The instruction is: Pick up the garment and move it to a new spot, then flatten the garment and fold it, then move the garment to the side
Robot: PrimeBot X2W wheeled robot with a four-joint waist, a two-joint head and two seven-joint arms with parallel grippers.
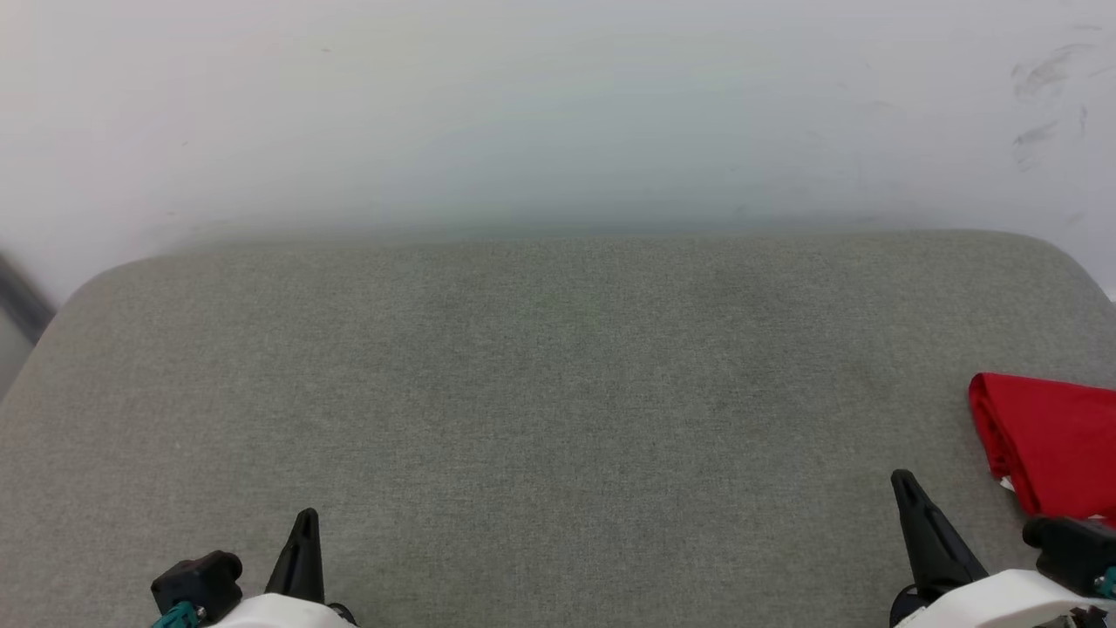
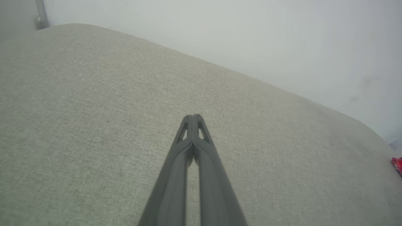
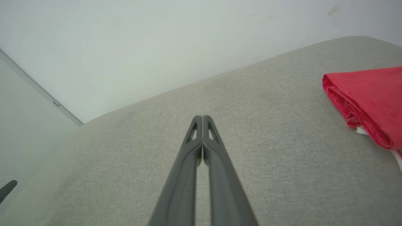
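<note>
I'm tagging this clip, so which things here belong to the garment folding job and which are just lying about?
Job:
red garment, folded, lying at the right
left gripper, shut, empty
right gripper, shut, empty

Just there:
grey fabric cushion
white wall

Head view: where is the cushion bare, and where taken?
The cushion is bare from its left edge across the middle, between the wall and the left gripper and right gripper. Crowded at the right edge, by the garment.

Soft, even light — far wall perhaps slightly hazy.
</note>
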